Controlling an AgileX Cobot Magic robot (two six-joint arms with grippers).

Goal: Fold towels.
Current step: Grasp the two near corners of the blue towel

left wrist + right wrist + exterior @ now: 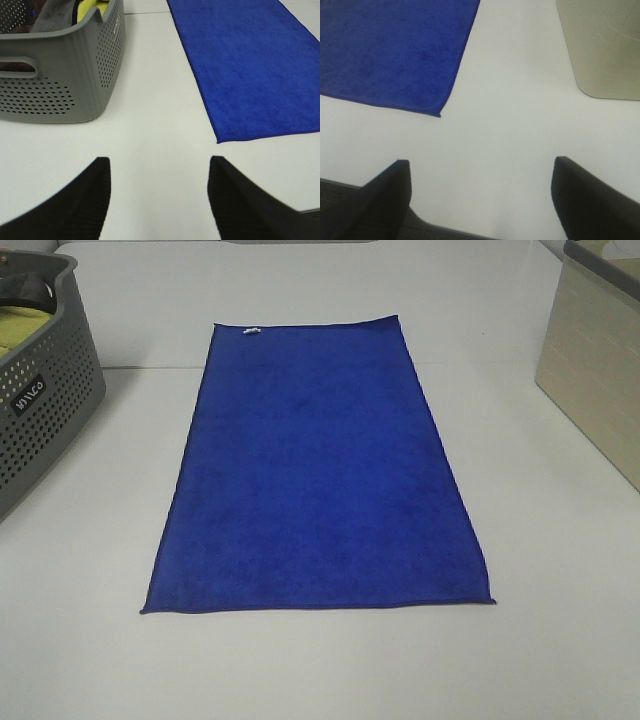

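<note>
The blue towel [318, 470] lies flat in the middle of the white tabletop [560, 570]. I see my left gripper [158, 162] and right gripper [481, 162] both spread wide, holding nothing, well away from its corners.

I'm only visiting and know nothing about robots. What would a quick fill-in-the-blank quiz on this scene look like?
1. The towel spread flat on the table is ____ in colour.
2. The perforated basket beside it is ____ in colour.
3. The left gripper and right gripper both stand ____, holding nothing.
4. The towel's small tag is ____ in colour.
Missing words: blue; grey; open; white.
</note>
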